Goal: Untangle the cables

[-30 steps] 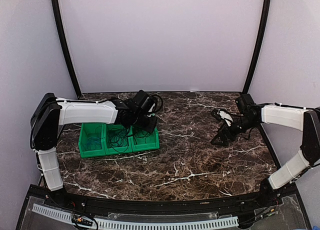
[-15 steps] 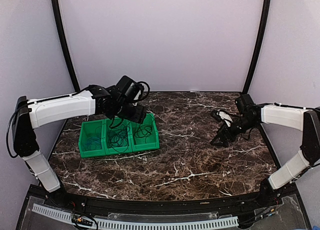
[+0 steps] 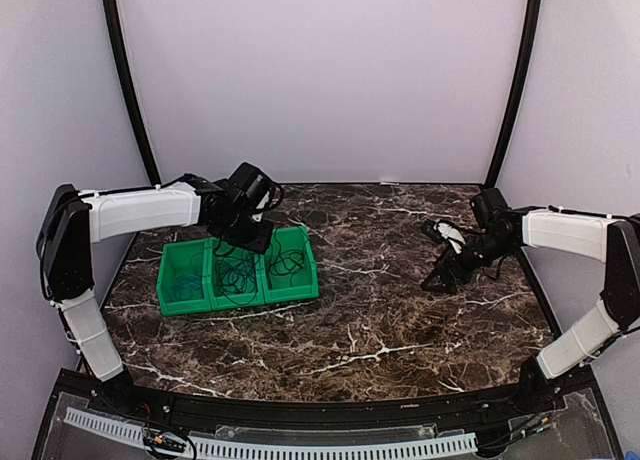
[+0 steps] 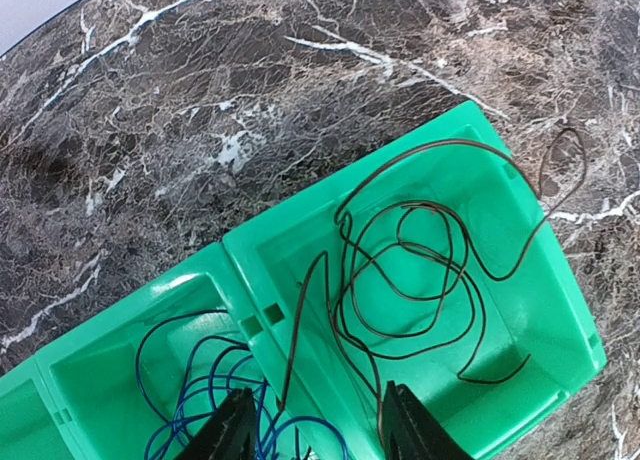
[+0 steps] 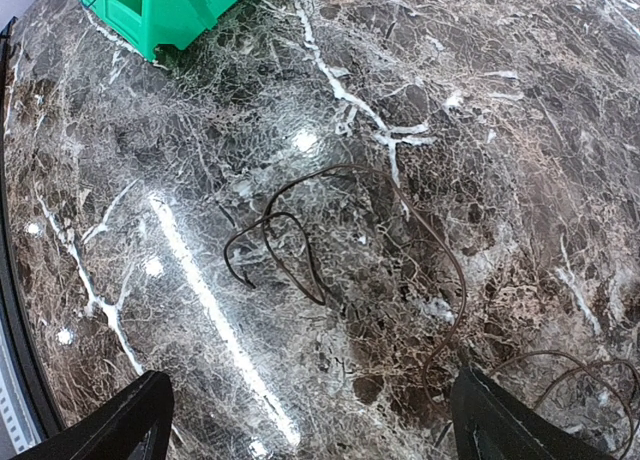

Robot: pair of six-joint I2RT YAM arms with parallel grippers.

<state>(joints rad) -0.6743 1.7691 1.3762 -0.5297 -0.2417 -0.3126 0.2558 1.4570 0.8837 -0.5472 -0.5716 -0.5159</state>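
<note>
A green three-compartment bin (image 3: 290, 292) is seen standing on the left part of a dark marbled counter (image 3: 400, 310), its compartments set side by side. The counter is backed by a pale wall (image 3: 320, 80) and flanked by two curved black poles (image 3: 128, 90). A white slotted strip (image 3: 300, 447) is laid along the near edge.

On my feed the counter (image 3: 400, 310) is dark brown marble, veined in white, with glossy glare streaks. The bin (image 4: 545, 320) is a solid bright green. Inside it the blue cable (image 4: 200, 395) reads vivid, and the black cable (image 4: 342, 290) looks brownish up close. A loose cord (image 5: 270, 217) on the marble is the same brownish black. The left arm (image 3: 140, 212) and right arm (image 3: 565, 230) have white shells and black joints. The walls (image 3: 320, 80) are pale lilac.
</note>
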